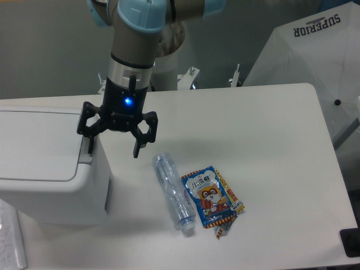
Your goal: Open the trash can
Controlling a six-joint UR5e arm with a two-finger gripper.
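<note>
The trash can [48,163] is a big white boxy bin at the left of the table, its flat lid down. A grey push-button bar [85,149] runs along the lid's right edge. My gripper [113,148] hangs open at the bin's right side. Its left finger [90,143] sits right over the grey bar, and its right finger [138,147] hangs above the bare table. Whether the left fingertip touches the bar I cannot tell. Nothing is between the fingers.
A clear plastic bottle [174,191] lies on the table right of the bin. A blue snack packet [208,196] lies beside it. A white umbrella [315,62] stands past the table's right edge. A paper [11,242] lies at the bottom left.
</note>
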